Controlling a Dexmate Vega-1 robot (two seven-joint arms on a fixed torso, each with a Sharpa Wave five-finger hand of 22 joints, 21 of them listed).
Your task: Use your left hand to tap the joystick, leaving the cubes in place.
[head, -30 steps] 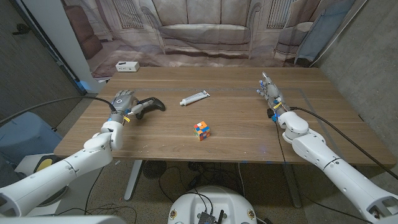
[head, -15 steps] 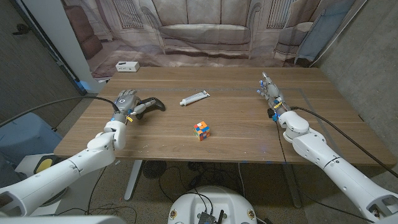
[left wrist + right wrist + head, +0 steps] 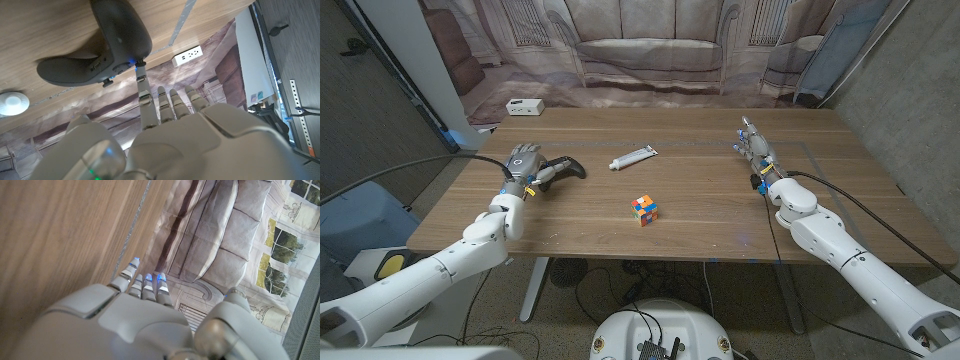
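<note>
Surface: wooden table (image 3: 700,215).
Left hand (image 3: 523,165): my fingers spread, one fingertip touching the black joystick (image 3: 564,168).
Right hand (image 3: 754,146): fingers straight, holding nothing.
Cube (image 3: 642,208): mid-table.

A white tube (image 3: 634,156) lies near the middle of the wooden table (image 3: 700,210). A white power strip (image 3: 525,106) sits at the far left corner. Behind hangs a backdrop printed with a sofa (image 3: 650,50).

The joystick (image 3: 563,168), a black curved game controller, lies flat on the wooden bench (image 3: 700,215) near its left edge. The cube (image 3: 643,209), a multicoloured puzzle cube, sits mid-bench toward the front, well apart from it.
</note>
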